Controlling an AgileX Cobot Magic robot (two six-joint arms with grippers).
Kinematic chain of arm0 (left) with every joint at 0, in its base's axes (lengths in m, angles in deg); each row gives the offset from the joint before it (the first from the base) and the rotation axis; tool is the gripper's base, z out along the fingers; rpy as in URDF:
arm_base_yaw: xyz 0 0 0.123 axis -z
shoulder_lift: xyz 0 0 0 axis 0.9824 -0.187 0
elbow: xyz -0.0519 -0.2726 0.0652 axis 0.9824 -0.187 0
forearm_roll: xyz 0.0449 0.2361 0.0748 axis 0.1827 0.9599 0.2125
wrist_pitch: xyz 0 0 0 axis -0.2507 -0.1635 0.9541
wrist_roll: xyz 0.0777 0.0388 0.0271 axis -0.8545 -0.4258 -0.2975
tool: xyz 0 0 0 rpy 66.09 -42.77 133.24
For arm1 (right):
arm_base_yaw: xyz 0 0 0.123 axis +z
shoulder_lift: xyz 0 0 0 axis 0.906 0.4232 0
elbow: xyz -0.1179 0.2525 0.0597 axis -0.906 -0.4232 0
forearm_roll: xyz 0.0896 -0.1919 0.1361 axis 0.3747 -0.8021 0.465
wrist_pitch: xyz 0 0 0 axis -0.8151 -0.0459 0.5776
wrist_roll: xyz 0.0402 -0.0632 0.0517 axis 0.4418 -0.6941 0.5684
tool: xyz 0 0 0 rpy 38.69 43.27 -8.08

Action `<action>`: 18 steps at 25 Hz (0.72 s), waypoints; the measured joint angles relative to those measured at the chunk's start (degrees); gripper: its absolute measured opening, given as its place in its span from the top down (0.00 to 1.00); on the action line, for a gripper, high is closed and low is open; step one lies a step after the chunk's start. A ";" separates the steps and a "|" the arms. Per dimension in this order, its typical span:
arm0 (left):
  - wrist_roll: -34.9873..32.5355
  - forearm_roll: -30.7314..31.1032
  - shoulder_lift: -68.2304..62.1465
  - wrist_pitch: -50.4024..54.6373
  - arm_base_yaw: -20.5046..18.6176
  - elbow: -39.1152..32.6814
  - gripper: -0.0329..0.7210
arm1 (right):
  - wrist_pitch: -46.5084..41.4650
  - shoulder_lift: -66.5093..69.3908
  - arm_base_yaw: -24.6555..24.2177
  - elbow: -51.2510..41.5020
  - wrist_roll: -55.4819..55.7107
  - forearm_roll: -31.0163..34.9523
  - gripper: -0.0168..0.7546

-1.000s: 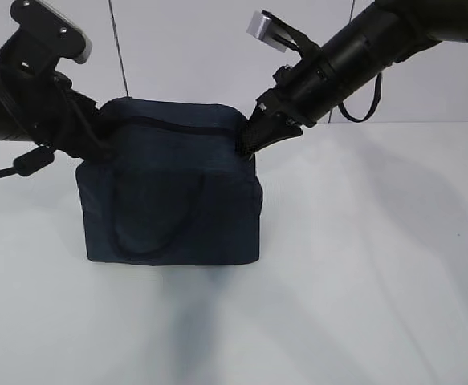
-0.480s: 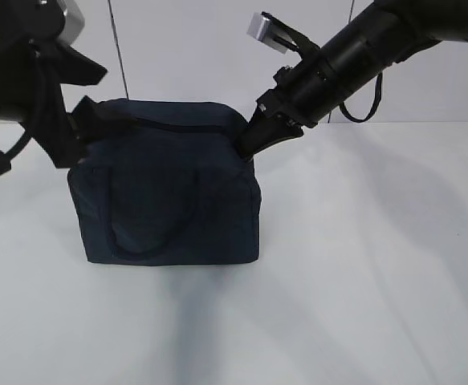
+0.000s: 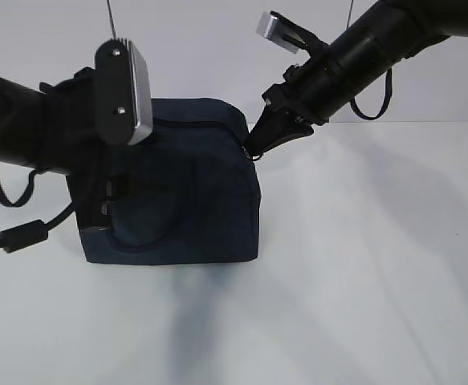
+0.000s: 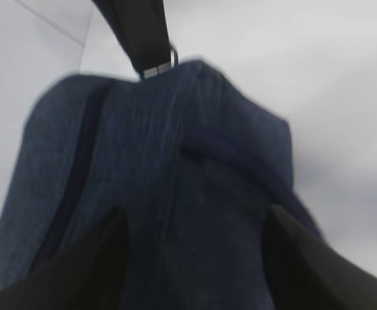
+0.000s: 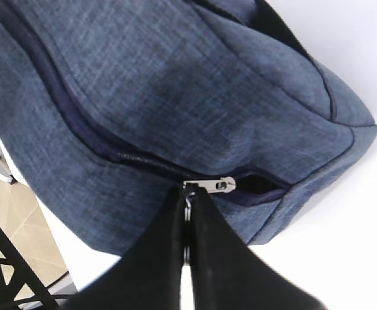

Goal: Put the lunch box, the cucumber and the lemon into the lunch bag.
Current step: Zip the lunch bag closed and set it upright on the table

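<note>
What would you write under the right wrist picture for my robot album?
Right gripper pinching the ring pull of the navy lunch bag, zipper almost fully closed.

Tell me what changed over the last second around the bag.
The left arm swung from the boxy dark navy fabric lunch bag's left end across its front; left gripper is open. The bag barely shifted. The right gripper stays shut on the metal zipper pull at the right corner.

This looks like a robot test room or a lab, not a home. A plain white table fills the lower part of the frame, and white wall panels with thin dark seams stand behind it. At lower left of the right wrist view, a beige tiled floor shows.
</note>
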 joint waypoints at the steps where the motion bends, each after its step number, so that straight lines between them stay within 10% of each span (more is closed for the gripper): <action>1: 0.01 0.47 -1.58 -1.99 0.00 0.00 0.34 | 0.00 -0.30 0.00 0.00 0.10 -0.29 0.97; 7: -0.21 1.78 -7.42 -13.18 0.00 0.00 0.47 | 0.00 -1.40 -0.70 0.00 0.10 -2.14 0.97; 14: -0.31 1.90 -7.69 -16.37 0.09 0.00 0.92 | -0.23 -1.80 -1.29 0.00 0.10 -2.36 0.97; 18: -0.31 1.90 -7.69 -15.65 0.09 0.00 0.96 | 0.09 -1.80 -1.29 0.00 0.10 0.55 0.97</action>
